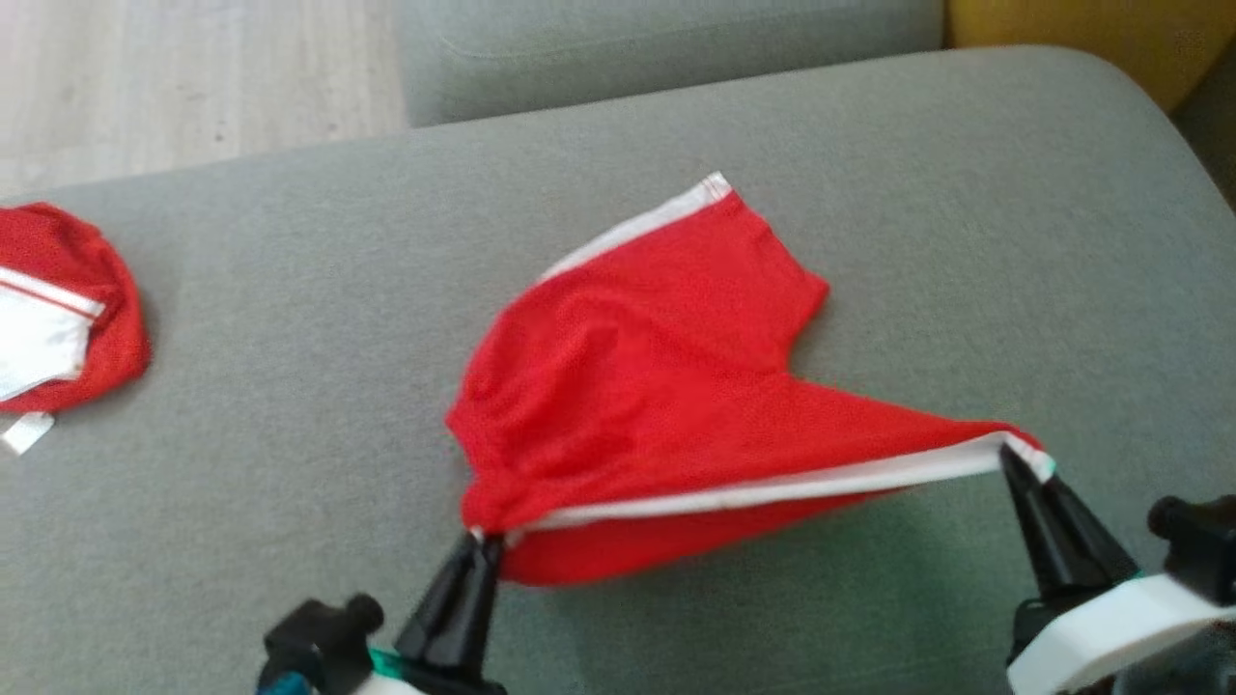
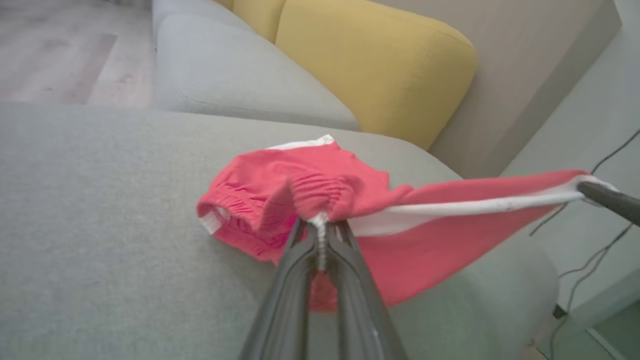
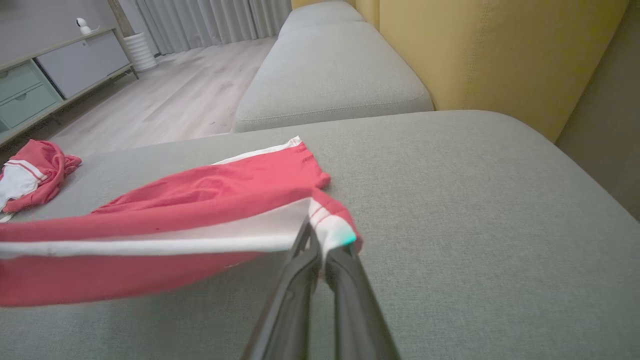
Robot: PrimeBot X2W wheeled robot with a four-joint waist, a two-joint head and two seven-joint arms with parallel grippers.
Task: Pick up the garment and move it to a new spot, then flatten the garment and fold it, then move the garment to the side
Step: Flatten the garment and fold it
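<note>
Red shorts (image 1: 657,376) stretch across the grey cushion (image 1: 290,319), left and right jaws each clamping one end

A home living room: grey sofa (image 3: 450,200), yellow back cushions (image 3: 500,50), wood floor (image 3: 175,100), curtains (image 3: 210,20) and a low sideboard (image 3: 75,62).

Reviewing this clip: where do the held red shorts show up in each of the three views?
Head view: shorts at centre, their near edge stretched between the left claw and right claw.
Left wrist view: shorts at centre, bunched at the claw tips, trailing right.
Right wrist view: shorts across the left half, one corner pinched at centre.
Shared landmark: yellow cushion, along the top in each view.
</note>
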